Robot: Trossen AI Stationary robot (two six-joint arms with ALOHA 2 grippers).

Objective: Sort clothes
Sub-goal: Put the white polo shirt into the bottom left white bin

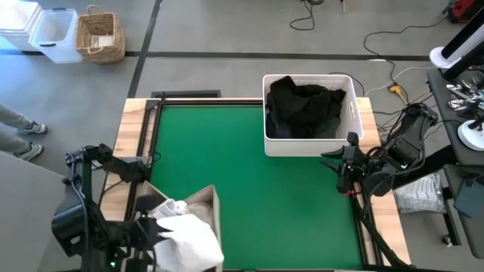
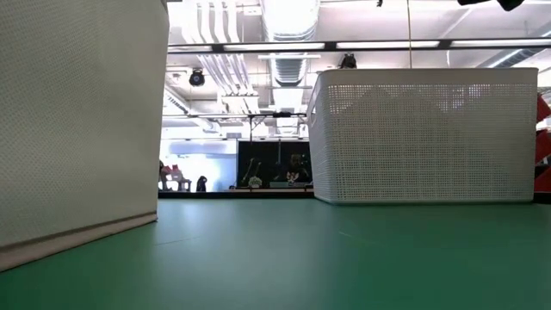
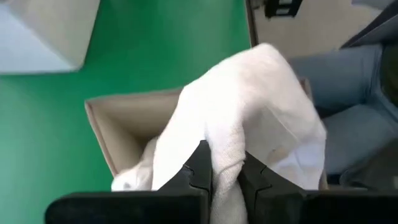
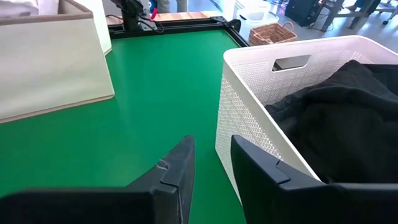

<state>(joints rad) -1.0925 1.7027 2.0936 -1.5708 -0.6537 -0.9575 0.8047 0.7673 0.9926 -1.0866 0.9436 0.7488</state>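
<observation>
Two grippers | left (image 3: 224,171) at 7 o'clock pinches white cloth (image 3: 249,112) over bin (image 1: 204,200) | right (image 4: 211,158) at 3, fingers slightly apart, seemingly empty, beside basket (image 1: 352,125) of dark clothes (image 1: 302,106)

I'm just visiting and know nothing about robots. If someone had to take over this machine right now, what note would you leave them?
Left gripper: jaws shut on a white garment, held above the beige fabric bin at the table's near left corner.
Right gripper: jaws slightly apart, holding nothing, beside the white basket on its right side.
Clothes: dark garments lie in the white basket; white ones sit in the beige bin.
Done: the green mat holds no loose clothes.
Left: let the white garment drop into the beige bin, then pull both arms back.
</observation>
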